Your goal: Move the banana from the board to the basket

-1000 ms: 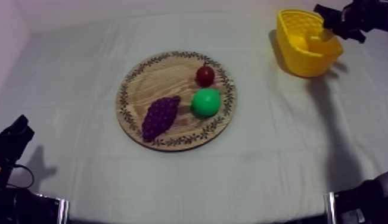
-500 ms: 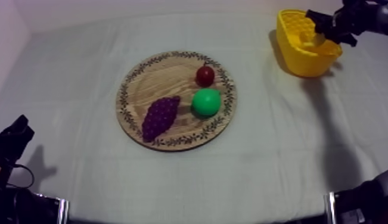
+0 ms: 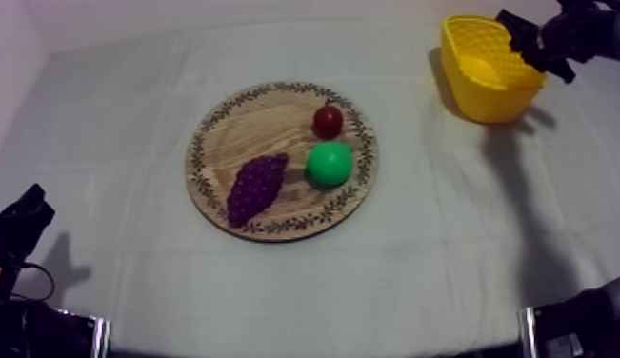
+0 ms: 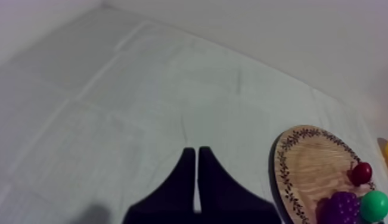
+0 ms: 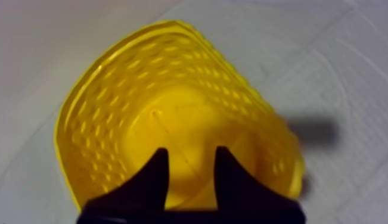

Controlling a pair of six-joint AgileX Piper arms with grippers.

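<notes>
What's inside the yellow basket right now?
A smooth yellow shape, apparently the banana, lies on the floor of the yellow basket, under my open right gripper. The gripper covers the shape's near end, so I cannot see all of it.

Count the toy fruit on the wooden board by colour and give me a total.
Purple: 1, the bunch of grapes
Red: 1, the small red fruit
Green: 1, the round fruit
Total: 3 on the wooden board
</notes>
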